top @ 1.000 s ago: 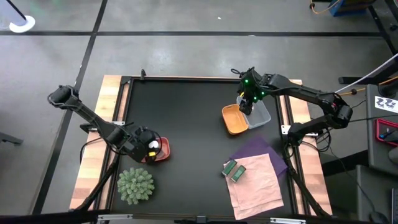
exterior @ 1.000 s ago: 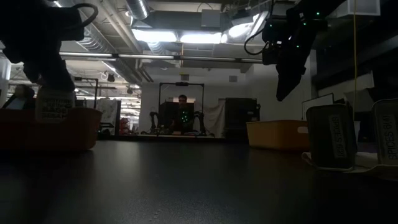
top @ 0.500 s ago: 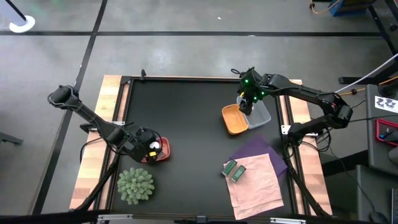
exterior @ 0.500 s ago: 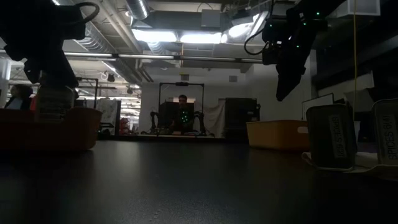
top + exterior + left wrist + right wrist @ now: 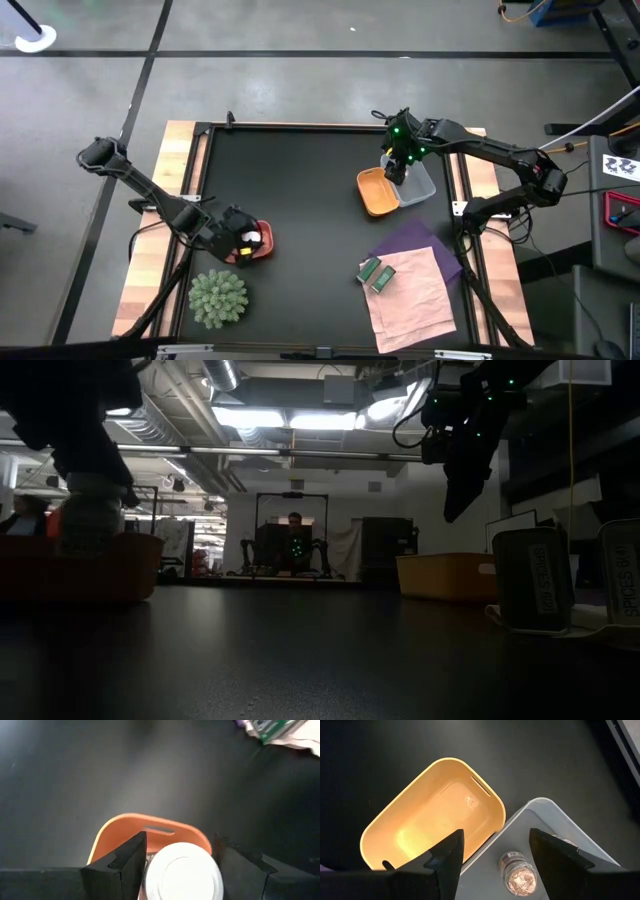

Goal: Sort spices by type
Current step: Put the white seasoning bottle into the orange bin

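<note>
My left gripper [image 5: 247, 238] is part open around the white-capped jar [image 5: 182, 872], over the salmon-red tray [image 5: 262, 248] near the table's left. My right gripper [image 5: 495, 837] hangs open above the seam between the orange tray [image 5: 432, 825] and the clear tray [image 5: 545, 820], touching nothing. One pinkish-topped jar [image 5: 519, 876] stands in the clear tray. Two green packets [image 5: 370, 268] [image 5: 384, 279] lie on the pink cloth [image 5: 415, 295]; in the low view they show as packets [image 5: 533, 580] [image 5: 622, 575] standing up from it. My left gripper has the white-capped jar between its two fingers [image 5: 131, 860], one on each side just below the cap [image 5: 165, 860]. The fingers come from above, pointing down. The jar stands upright [image 5: 88, 520]; the tray wall [image 5: 75, 570] hides its lower part.
A green spiky plant ball [image 5: 218, 297] sits near the table's near-left corner, close to the red tray. A purple cloth [image 5: 420, 245] lies under the pink one at the near right. The dark mat [image 5: 300, 190] between the trays is bare. A person sits far behind the table [image 5: 293, 545].
My left gripper has shifted a little toward the table's right over the salmon-red tray.
</note>
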`<state>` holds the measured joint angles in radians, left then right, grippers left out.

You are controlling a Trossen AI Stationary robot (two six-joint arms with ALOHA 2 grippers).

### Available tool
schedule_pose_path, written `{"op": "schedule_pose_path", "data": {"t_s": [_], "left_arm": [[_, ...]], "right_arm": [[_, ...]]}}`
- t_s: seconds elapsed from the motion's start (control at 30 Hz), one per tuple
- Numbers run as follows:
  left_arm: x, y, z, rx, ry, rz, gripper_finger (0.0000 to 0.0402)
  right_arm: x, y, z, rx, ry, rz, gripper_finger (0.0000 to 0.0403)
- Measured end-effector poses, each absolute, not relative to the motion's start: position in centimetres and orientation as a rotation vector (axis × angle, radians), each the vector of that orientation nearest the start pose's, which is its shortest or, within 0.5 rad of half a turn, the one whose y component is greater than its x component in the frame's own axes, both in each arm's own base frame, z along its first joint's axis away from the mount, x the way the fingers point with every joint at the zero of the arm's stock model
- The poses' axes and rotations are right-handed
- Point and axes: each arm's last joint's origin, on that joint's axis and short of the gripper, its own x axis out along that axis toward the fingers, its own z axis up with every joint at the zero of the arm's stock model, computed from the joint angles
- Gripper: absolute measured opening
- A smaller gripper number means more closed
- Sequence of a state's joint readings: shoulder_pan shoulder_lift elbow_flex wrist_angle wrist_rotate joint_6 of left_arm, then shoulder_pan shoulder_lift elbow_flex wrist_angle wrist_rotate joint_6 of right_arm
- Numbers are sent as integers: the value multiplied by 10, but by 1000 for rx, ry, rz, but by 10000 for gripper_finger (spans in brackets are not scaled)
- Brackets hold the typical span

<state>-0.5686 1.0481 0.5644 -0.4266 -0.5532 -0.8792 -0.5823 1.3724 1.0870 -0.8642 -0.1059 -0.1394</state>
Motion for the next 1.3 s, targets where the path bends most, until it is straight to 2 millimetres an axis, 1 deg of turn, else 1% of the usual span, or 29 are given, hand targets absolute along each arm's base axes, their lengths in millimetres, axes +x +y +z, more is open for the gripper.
{"op": "schedule_pose_path", "data": {"t_s": [0.27, 0.57, 0.73, 0.93, 1.1, 1.2, 1.3], "left_arm": [[169, -90, 200, -270, 697, 273, 212], [170, -89, 200, -265, 676, 294, 212], [170, -86, 204, -257, 628, 335, 212], [171, -77, 214, -288, 561, 357, 212], [177, -68, 223, -254, 491, 354, 212], [182, -64, 228, -221, 449, 354, 212], [186, -59, 231, -196, 418, 361, 212]], "right_arm": [[218, -140, 263, 268, 1114, -344, 225], [218, -140, 263, 263, 1115, -341, 225], [218, -139, 264, 207, 1115, -278, 225], [214, -135, 272, 192, 1065, -210, 225], [210, -127, 283, 226, 977, -99, 225], [208, -120, 290, 269, 903, 27, 225], [212, -107, 294, 247, 850, 178, 225]]}}
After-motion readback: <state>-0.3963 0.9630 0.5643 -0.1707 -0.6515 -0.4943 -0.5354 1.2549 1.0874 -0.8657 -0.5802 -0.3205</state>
